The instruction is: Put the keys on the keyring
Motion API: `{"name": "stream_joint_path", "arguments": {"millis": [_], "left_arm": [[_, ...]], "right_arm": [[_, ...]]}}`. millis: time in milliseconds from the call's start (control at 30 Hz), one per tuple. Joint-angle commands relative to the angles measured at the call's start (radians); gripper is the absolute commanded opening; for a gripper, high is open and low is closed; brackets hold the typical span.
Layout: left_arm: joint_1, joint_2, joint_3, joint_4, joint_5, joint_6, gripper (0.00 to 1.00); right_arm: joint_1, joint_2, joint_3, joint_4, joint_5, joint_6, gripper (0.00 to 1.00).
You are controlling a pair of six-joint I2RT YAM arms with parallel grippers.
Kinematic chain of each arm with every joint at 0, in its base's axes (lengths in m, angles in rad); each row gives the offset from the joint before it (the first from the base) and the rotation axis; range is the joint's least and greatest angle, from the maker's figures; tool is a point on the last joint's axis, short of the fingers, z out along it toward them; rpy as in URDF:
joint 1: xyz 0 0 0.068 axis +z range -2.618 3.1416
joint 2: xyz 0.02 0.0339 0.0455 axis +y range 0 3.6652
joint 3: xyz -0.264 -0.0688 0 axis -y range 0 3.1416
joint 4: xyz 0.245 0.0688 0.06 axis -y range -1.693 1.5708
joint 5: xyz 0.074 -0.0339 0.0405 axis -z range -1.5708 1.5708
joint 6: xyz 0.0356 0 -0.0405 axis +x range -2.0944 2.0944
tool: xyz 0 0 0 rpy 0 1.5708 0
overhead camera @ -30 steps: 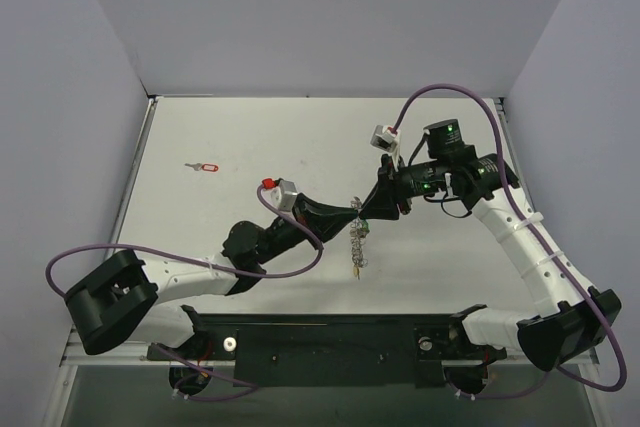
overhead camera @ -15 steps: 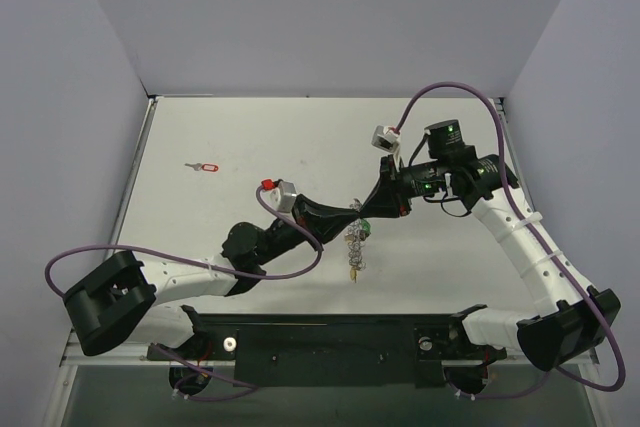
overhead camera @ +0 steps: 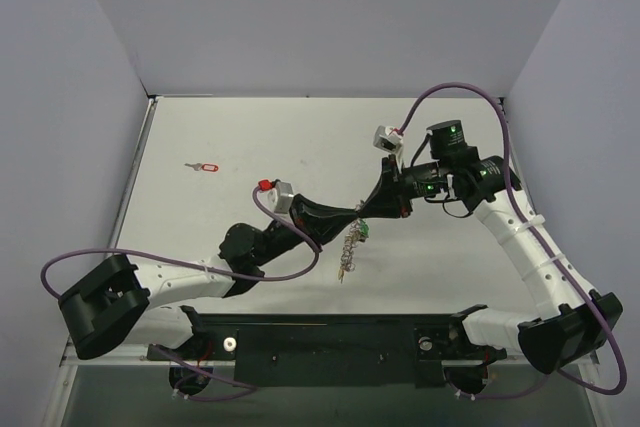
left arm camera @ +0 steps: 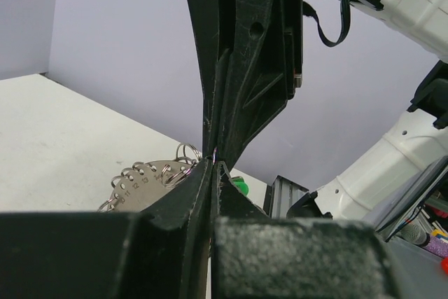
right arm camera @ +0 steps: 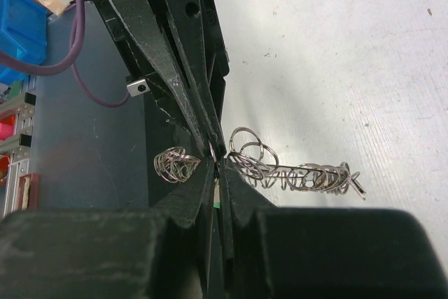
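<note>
One white table (overhead camera: pixel 460 257), and over its middle the left gripper (left arm camera: pixel 213 167) and the right gripper (right arm camera: pixel 215 164) meet nose to nose, each with its fingers pressed tight together. The keyring (overhead camera: pixel 349 247) sits right under that meeting point and seems to hang from the tips, though I can't tell which one has it pinched. The green key (overhead camera: pixel 364 232) is tucked just beside the ring; the red key (overhead camera: pixel 207 166) lies well apart, far left.
</note>
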Motion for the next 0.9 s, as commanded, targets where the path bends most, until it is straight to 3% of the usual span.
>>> {"name": "stream_joint_path", "arguments": {"millis": [0,400,500,533,633,700,867], "left_arm": [[0.002,-0.088,0.004,0.182,-0.020,0.014,0.11],[0.043,-0.188,-0.039,0.041,0.022,-0.021,0.31],[0.078,-0.225,0.037,-0.209,0.139,0.000,0.35],[0.081,-0.242,0.065,-0.294,0.163,0.053,0.38],[0.080,-0.269,0.170,-0.621,0.252,0.185,0.45],[0.081,-0.283,0.200,-0.727,0.268,0.273,0.48],[0.078,-0.262,0.230,-0.791,0.319,0.388,0.52]], "right_arm": [[-0.016,-0.035,-0.008,-0.051,-0.029,-0.048,0.00],[-0.011,-0.011,0.021,-0.148,0.005,-0.154,0.00],[0.030,0.025,0.099,-0.415,0.118,-0.388,0.00],[0.044,0.040,0.148,-0.486,0.201,-0.504,0.00],[0.078,0.118,0.247,-0.722,0.290,-0.654,0.00],[0.095,0.146,0.302,-0.799,0.342,-0.720,0.00],[0.133,0.158,0.313,-0.826,0.389,-0.765,0.00]]}}
